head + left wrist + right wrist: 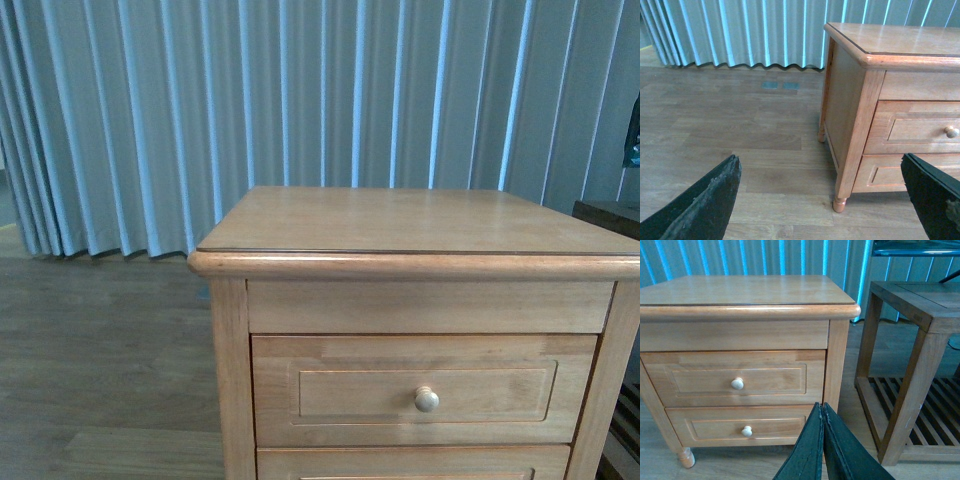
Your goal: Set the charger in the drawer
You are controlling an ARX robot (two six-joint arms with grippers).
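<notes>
Charger nowhere in my views; the drawer (424, 390) sits shut at six o'clock. My left gripper (822, 200) is spread wide and empty, my right gripper (823, 445) pressed closed on nothing. I judge opening comes first: right fingers must part around the knob (737, 383).

I find nothing to read in any of my views — no label, brand, number or sign on the nightstand (420, 225), on the drawer (735, 377) ahead of my right gripper (822, 440), or on the side table (920, 305) beside it — only bare wood.
</notes>
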